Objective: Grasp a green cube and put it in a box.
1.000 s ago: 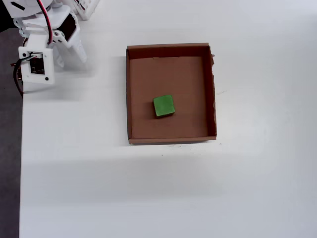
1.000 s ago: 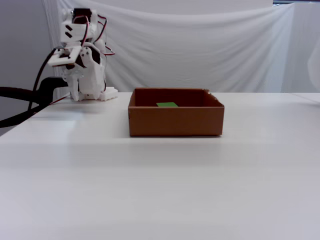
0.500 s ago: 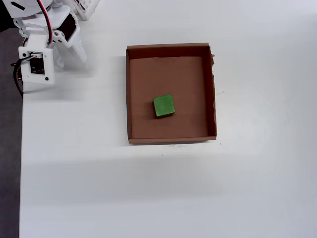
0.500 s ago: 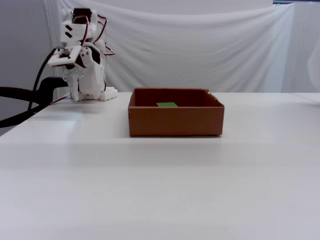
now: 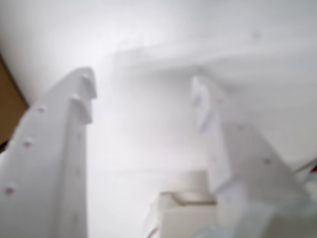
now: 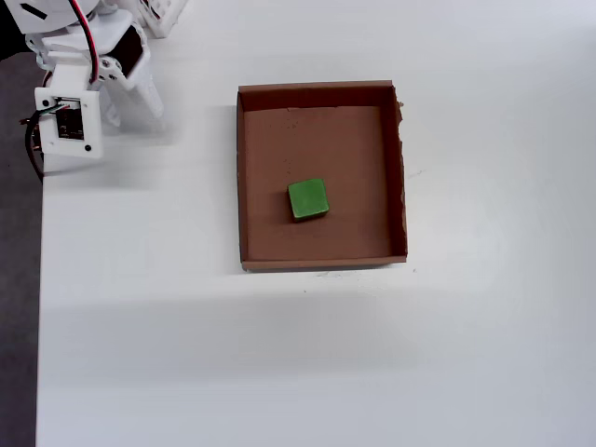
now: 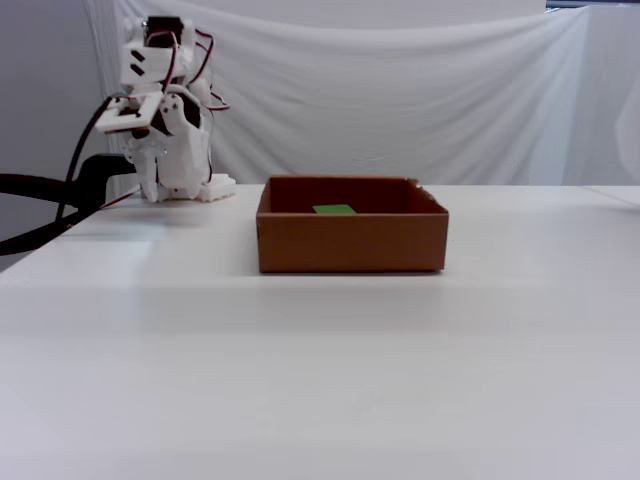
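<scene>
— 2 fingers, yours?

— Mine. My gripper (image 5: 143,99) stands spread, empty and blurred in the wrist view, with only a brown sliver of the box (image 5: 9,111) at the left edge.

— And the green cube (image 6: 308,199)?

— Inside the box (image 6: 321,261), near its middle. In the fixed view, the front wall hides all but its top (image 7: 334,209).
</scene>
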